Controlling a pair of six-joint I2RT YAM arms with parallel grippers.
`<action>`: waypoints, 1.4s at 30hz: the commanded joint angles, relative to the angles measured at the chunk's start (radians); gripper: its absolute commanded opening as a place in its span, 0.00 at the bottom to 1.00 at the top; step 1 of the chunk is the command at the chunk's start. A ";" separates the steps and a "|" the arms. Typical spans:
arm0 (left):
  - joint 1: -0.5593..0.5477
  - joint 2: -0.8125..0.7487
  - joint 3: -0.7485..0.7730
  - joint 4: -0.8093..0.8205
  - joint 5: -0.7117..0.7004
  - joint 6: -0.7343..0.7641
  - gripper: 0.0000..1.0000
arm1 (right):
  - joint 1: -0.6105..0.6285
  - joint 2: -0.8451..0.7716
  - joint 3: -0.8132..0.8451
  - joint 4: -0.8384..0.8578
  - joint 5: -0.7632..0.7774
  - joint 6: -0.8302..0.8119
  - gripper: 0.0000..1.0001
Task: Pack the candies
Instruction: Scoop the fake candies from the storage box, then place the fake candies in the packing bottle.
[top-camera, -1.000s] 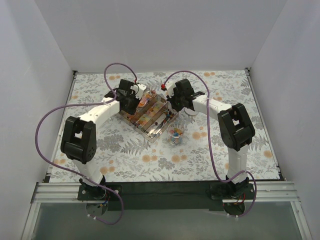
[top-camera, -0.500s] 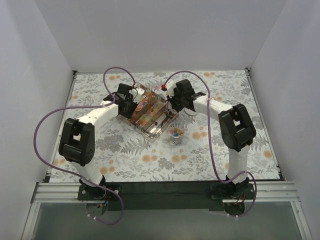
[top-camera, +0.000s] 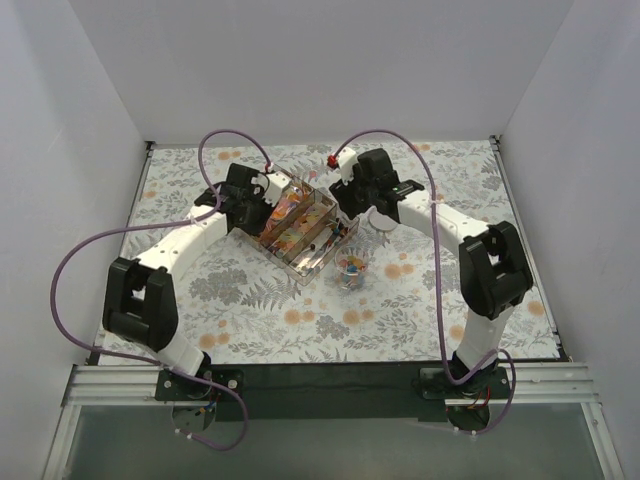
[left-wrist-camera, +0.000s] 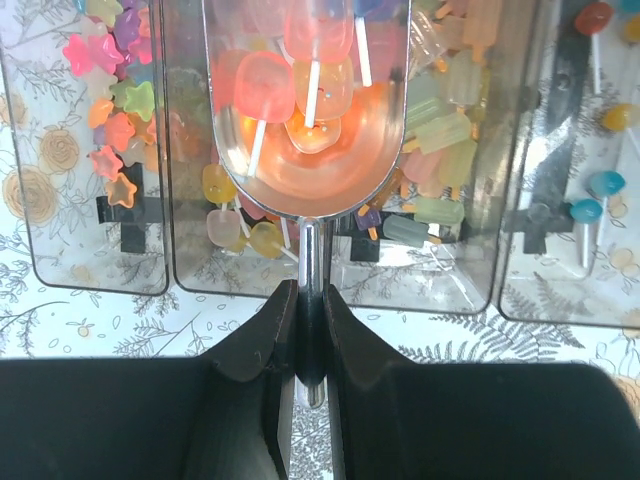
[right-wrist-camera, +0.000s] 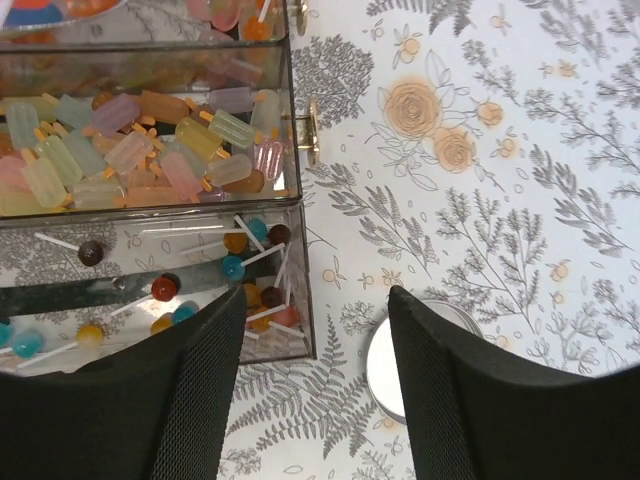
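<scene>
1. Floral tablecloth, centre: clear compartment box holds the candies.
2. Your left gripper pinches the metal scoop, loaded with lollipops.
3. Your right gripper hangs spread at the box's right side.

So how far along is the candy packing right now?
Done: the small cup holds a few candies. In hand: the left end effector is shut on the metal scoop, loaded with candies above the clear box. Left: likely tipping that load into the cup; the right end effector is open and empty.
</scene>
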 joint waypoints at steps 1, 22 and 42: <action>-0.021 -0.100 0.032 -0.029 0.037 0.035 0.00 | -0.006 -0.083 -0.017 -0.009 0.042 0.048 0.66; -0.362 -0.206 0.153 -0.380 -0.027 -0.046 0.00 | -0.066 -0.651 -0.467 -0.113 0.295 0.346 0.77; -0.570 -0.045 0.316 -0.650 -0.150 -0.241 0.00 | -0.093 -0.851 -0.638 -0.133 0.303 0.368 0.82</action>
